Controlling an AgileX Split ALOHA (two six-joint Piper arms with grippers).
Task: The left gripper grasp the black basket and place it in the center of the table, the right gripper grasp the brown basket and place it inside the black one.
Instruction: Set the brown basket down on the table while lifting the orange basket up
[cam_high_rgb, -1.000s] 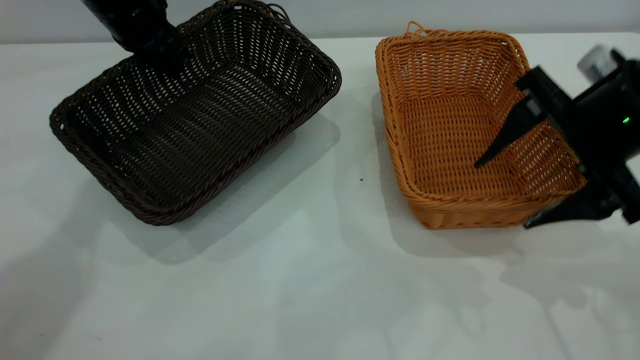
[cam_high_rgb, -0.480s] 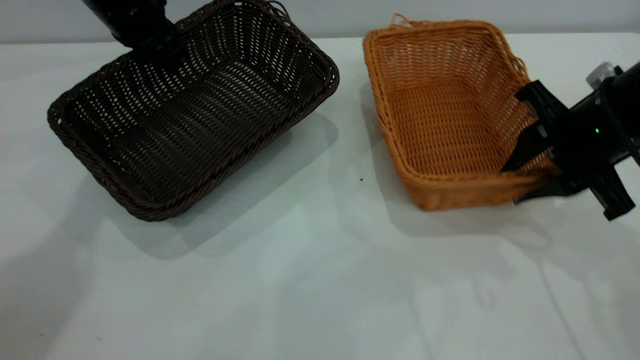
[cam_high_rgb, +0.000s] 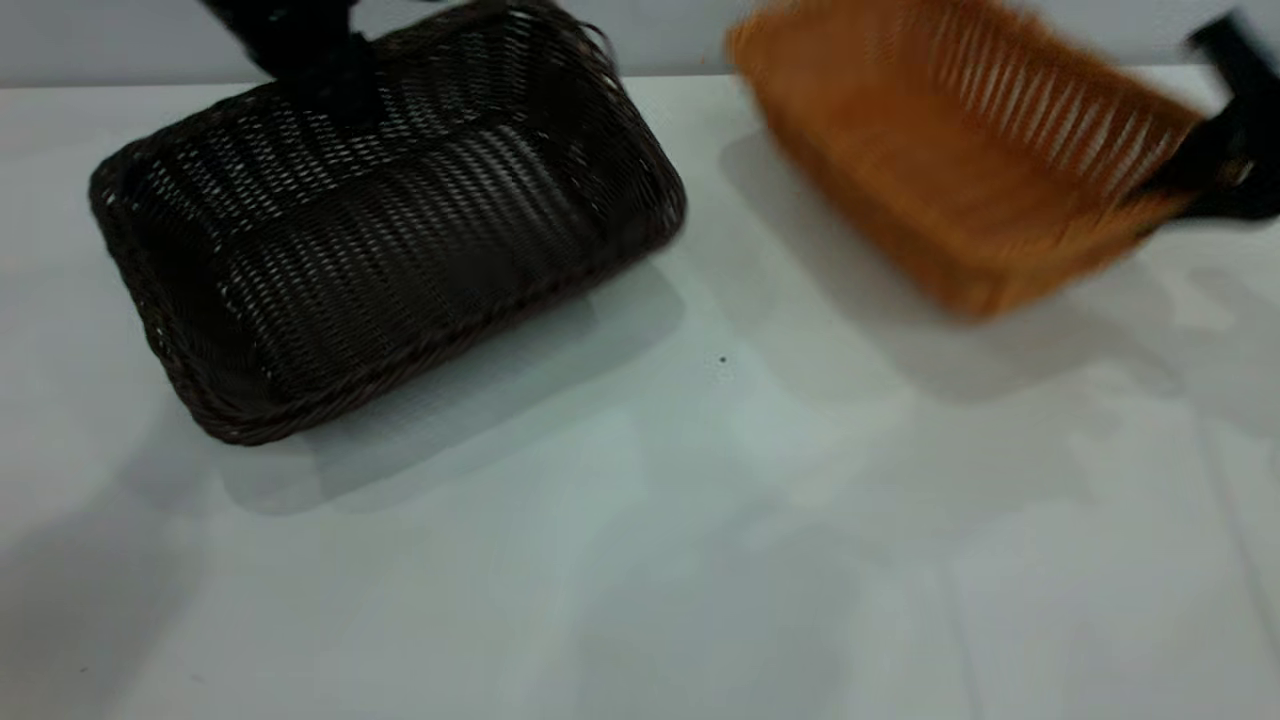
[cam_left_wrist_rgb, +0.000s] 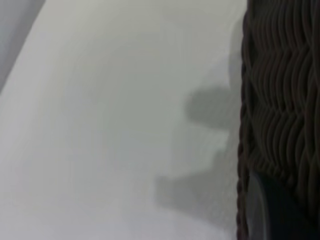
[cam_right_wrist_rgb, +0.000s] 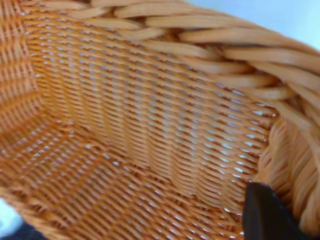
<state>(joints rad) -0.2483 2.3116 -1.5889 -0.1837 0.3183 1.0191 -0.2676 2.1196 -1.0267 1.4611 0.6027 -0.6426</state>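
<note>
The black basket (cam_high_rgb: 400, 230) is at the table's (cam_high_rgb: 700, 550) back left, tilted, with its near end on the tabletop. My left gripper (cam_high_rgb: 335, 85) is shut on its far rim. In the left wrist view the dark woven wall (cam_left_wrist_rgb: 280, 100) fills one side, and one black finger (cam_left_wrist_rgb: 265, 215) lies against it. The brown basket (cam_high_rgb: 960, 170) is at the back right, lifted off the table and tilted, blurred by motion. My right gripper (cam_high_rgb: 1195, 185) is shut on its right rim. The right wrist view looks into the orange weave (cam_right_wrist_rgb: 125, 125), with one finger (cam_right_wrist_rgb: 267, 215) inside the wall.
A pale wall runs behind the table's far edge. A small dark speck (cam_high_rgb: 723, 359) lies on the tabletop between the baskets. Bare tabletop spreads across the middle and front.
The right gripper has lifted the brown basket up and back, off the table, tilting it. The left gripper has turned and tipped the black basket, whose near corner shifted slightly left.
</note>
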